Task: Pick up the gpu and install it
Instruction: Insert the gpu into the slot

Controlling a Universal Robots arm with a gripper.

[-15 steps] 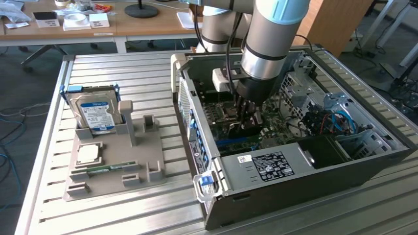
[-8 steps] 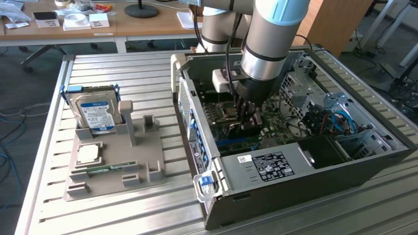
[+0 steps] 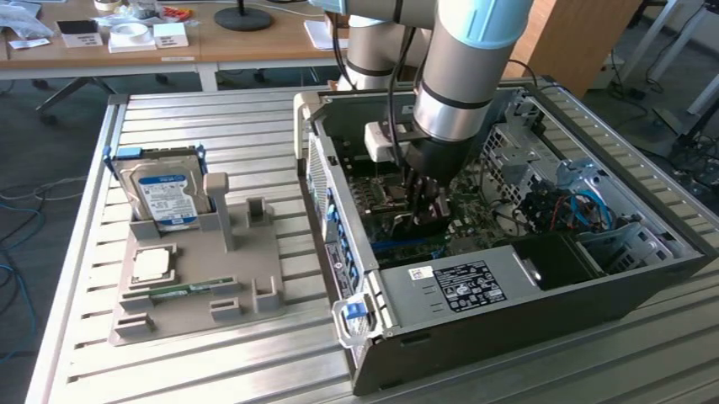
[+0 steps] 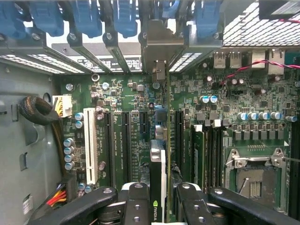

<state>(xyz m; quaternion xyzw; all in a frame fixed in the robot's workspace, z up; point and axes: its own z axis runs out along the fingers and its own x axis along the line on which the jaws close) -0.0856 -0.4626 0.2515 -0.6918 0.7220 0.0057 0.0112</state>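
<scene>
One grey-and-blue robot arm reaching down into one open dark grey computer case (image 3: 629, 290), lying on its side on the slatted metal surface (image 3: 225, 362). One black gripper (image 4: 165, 206) low over the green motherboard (image 4: 136, 101), two black fingers (image 4: 136, 206) pinching the thin dark gpu card (image 4: 157, 187) edge-on between them. Card held upright, standing over the expansion slots, its pale metal bracket (image 4: 161, 44) reaching the rear wall of the case among the slot covers. Cannot tell whether seated fully in its slot. In the exterior view, gripper (image 3: 429, 220) deep inside the case near its middle, the card hidden behind it.

On the motherboard: one white expansion slot (image 4: 91, 145), several dark slots beside it, one empty silver processor socket (image 4: 255, 173), a row of small silver-topped capacitors. Along the rear wall, five blue plastic retaining clips (image 4: 84, 16) in a row.

To the exterior view's left of the case, one beige plastic parts holder (image 3: 197, 295) on the surface. Standing in its far end, one silver hard drive with a blue-and-white label (image 3: 163, 195). Lying flat nearer, one square silver processor (image 3: 151, 266) and one narrow green RAM stick (image 3: 180, 292). One wooden desk (image 3: 168, 46) with small white boxes at the far side.
</scene>
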